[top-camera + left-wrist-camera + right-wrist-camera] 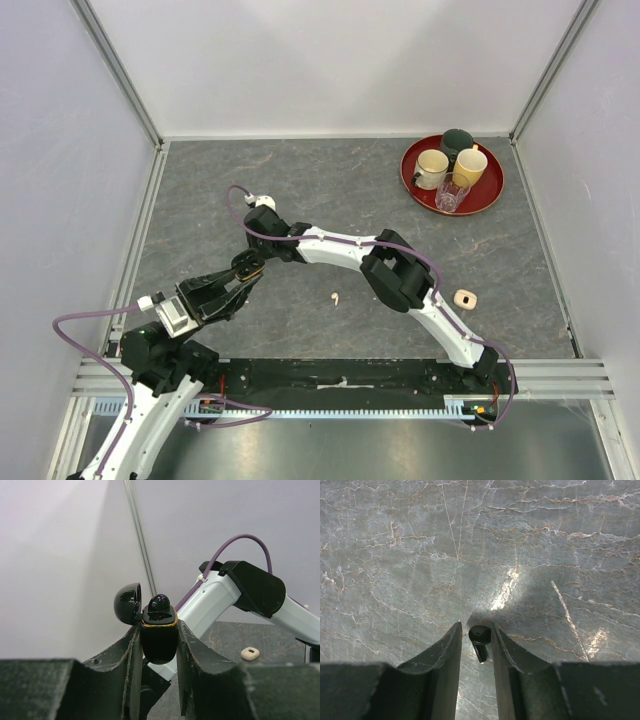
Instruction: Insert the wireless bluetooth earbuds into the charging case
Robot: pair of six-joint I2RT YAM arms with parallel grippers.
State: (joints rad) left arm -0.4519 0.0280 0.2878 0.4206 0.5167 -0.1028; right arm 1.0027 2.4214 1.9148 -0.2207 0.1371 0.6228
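My left gripper (158,630) is shut on a black charging case (159,641) with a gold rim and holds it upright above the table. Its lid (127,604) is open, and one black earbud (160,602) sits in it. In the top view this gripper (243,272) is at the left middle. My right gripper (476,626) points down at a slant at the table, its jaws narrowly apart around a second black earbud (480,634). The earbud touches the right finger, with a thin gap on the left. A cream-white earbud (335,297) lies on the table.
A cream case (465,298) lies at the right, also in the left wrist view (249,653). A red tray (482,196) with several cups stands at the back right. The right gripper (265,222) hangs just behind the left one. White walls enclose the table.
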